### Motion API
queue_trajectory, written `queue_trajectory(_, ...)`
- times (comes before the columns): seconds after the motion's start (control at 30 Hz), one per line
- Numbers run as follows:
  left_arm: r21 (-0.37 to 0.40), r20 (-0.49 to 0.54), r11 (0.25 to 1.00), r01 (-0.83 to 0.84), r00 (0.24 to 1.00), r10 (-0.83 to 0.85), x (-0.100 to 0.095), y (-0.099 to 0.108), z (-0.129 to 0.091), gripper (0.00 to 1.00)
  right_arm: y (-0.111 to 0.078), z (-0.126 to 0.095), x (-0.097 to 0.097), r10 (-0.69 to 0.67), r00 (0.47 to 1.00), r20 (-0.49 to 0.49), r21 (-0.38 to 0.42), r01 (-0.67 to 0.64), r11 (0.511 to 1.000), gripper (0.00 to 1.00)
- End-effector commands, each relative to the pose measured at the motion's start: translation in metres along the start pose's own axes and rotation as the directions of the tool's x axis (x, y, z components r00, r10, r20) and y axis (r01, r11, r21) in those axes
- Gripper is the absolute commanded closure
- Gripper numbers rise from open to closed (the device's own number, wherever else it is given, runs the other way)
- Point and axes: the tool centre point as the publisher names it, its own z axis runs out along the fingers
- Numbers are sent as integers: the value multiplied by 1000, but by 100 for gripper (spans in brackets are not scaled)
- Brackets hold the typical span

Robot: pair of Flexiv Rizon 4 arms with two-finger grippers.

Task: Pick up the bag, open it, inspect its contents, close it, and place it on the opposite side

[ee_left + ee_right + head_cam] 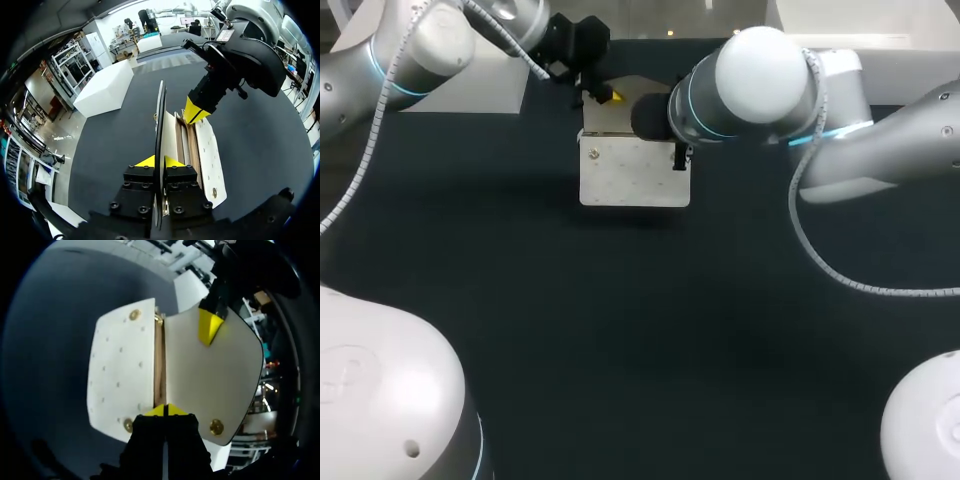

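A white bag (635, 170) lies on the dark table at the back middle, with its flap (620, 115) lifted up. My left gripper (605, 95) is shut on the flap's edge. From its own wrist the flap (160, 120) shows edge-on between the yellow tips of the left gripper (160, 162), beside the bag's tan inside (186, 145). My right gripper (165, 411) is shut, tips at the bag's end by the opening, between the dotted front (120, 370) and the flap (210, 380). Whether it pinches anything is hidden. Brass snaps (216, 427) show on the flap.
A white block (107, 87) stands at the table's far left, behind the left arm. The dark table (620, 330) stretches wide in front of the bag. My right arm's big wrist (760, 75) hangs just right of the bag.
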Motion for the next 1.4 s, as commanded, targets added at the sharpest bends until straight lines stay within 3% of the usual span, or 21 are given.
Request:
queue_trajectory(0.03, 5, 1, 1000, -3, 1000, 3, 0, 0, -1, 100, 5, 8, -5, -11, 1000, -23, 10, 11, 1000, 100)
queue_trajectory(0.33, 16, 7, 1000, 2, 1000, -3, -1, 1, -2, 100, 3, 19, -3, -31, 997, -66, 18, 32, 999, 100)
queue_trajectory(1.03, 65, 4, 996, 67, 998, -67, -9, 2, 3, 100, 3, 21, 38, -55, 988, -142, 16, 58, 998, 100)
queue_trajectory(1.4, 92, -20, 995, 40, 999, -38, -1, -2, -1, 100, 3, 26, 27, -54, 989, -134, 20, 58, 998, 100)
